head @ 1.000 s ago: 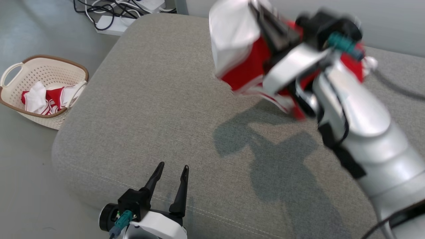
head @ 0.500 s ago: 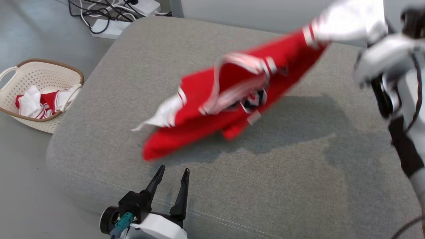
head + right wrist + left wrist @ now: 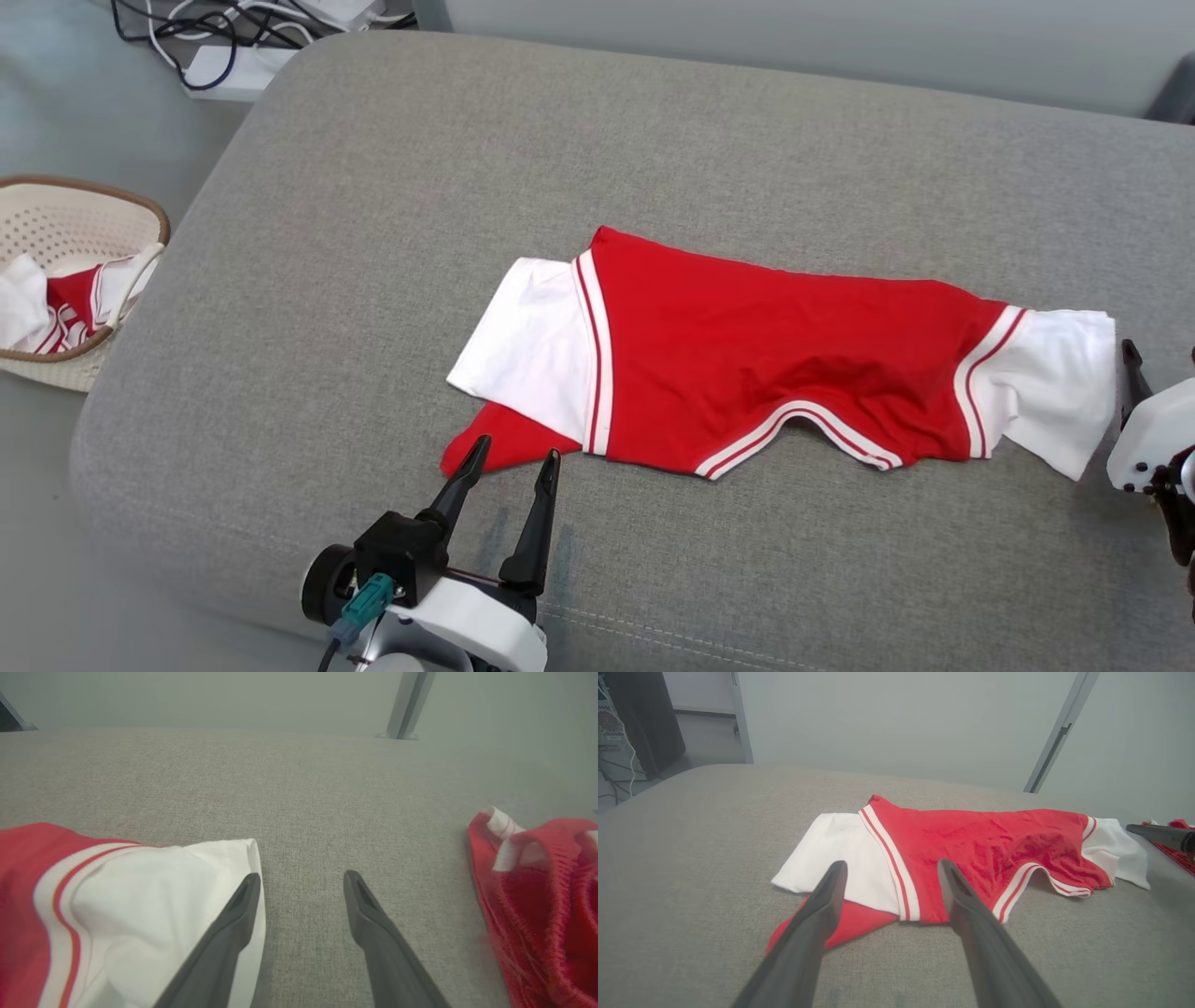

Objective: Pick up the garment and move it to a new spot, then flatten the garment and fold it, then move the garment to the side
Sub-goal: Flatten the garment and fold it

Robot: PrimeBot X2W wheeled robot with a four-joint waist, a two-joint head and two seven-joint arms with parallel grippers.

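The garment [image 3: 775,359], a red shirt with white sleeves and red-striped white trim, lies spread across the grey cushion [image 3: 373,233]. Its near left corner is folded under, and a red tip pokes out there. My left gripper [image 3: 509,457] stands open just in front of that red tip, with nothing between its fingers. The left wrist view shows the garment [image 3: 971,844] beyond the open left gripper [image 3: 892,868]. My right gripper [image 3: 301,877] is open and low over the cushion, its left finger at the edge of the white sleeve [image 3: 154,896]. One dark right finger [image 3: 1131,378] shows beside that sleeve.
A cream basket [image 3: 112,194] holding red and white clothes stands on the floor at the left. Cables and a power strip [image 3: 224,70] lie beyond the cushion's far left corner. Another red and white garment [image 3: 537,896] lies on the cushion to the right of my right gripper.
My right gripper swung the garment through the air, let go and opened; the garment now lies flat on the cushion. The right arm has dropped to the right edge. The camera has shifted.
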